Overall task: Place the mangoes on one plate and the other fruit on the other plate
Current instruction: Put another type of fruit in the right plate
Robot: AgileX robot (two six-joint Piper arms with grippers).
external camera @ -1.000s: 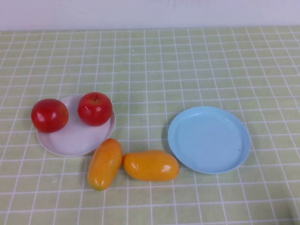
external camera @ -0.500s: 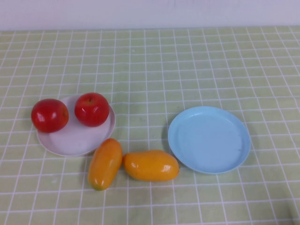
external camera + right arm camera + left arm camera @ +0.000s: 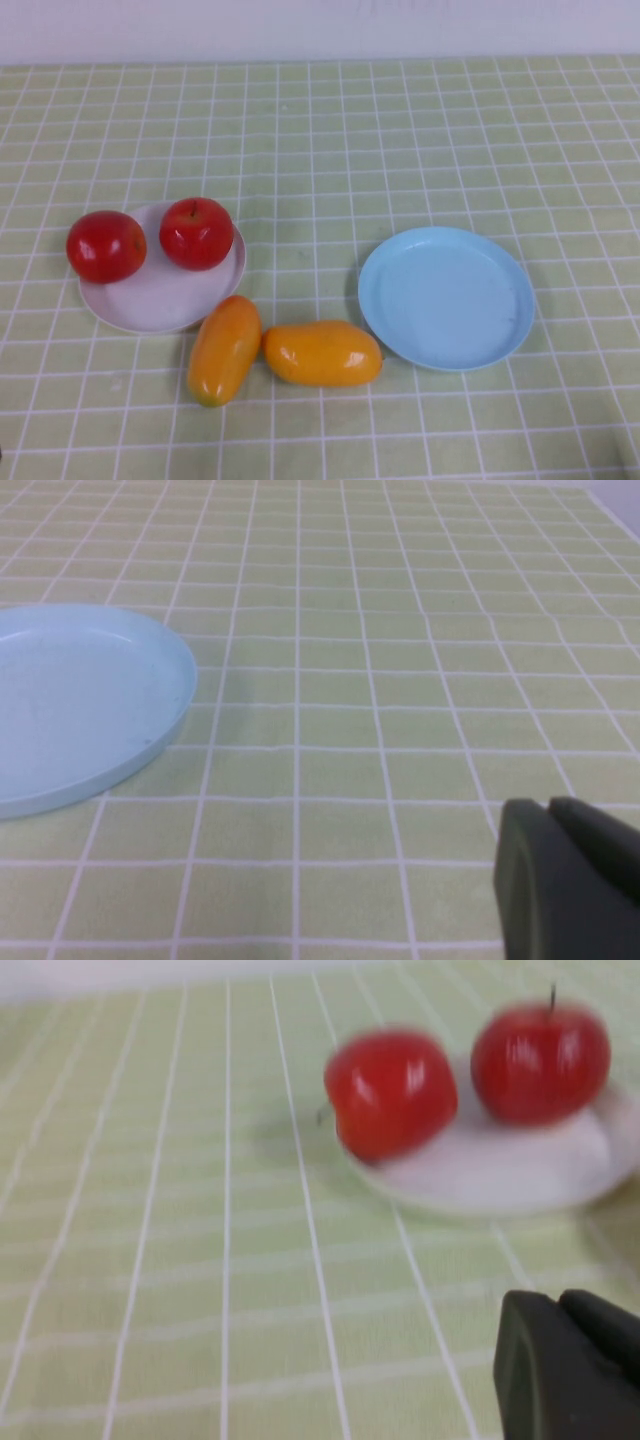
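Two red apples are at the white plate (image 3: 160, 295): one apple (image 3: 197, 233) rests on its far side, the other apple (image 3: 106, 246) sits on its left rim, partly overhanging. Two mangoes lie on the cloth in front of that plate, touching: one mango (image 3: 224, 349) angled, the other mango (image 3: 322, 353) lying crosswise. The light blue plate (image 3: 445, 297) holds nothing. My left gripper (image 3: 560, 1305) is shut and holds nothing, low over the cloth, short of the apples (image 3: 391, 1092) and the white plate (image 3: 500, 1175). My right gripper (image 3: 550, 808) is shut, beside the blue plate (image 3: 80, 705). Only a bit of each gripper shows in the high view.
A green checked tablecloth (image 3: 400, 140) covers the table up to a pale wall (image 3: 320, 25) at the back. The mango lying crosswise ends close to the blue plate's left rim.
The apple on the far side of the white plate has shifted slightly to the left and stopped. Nothing else has moved.
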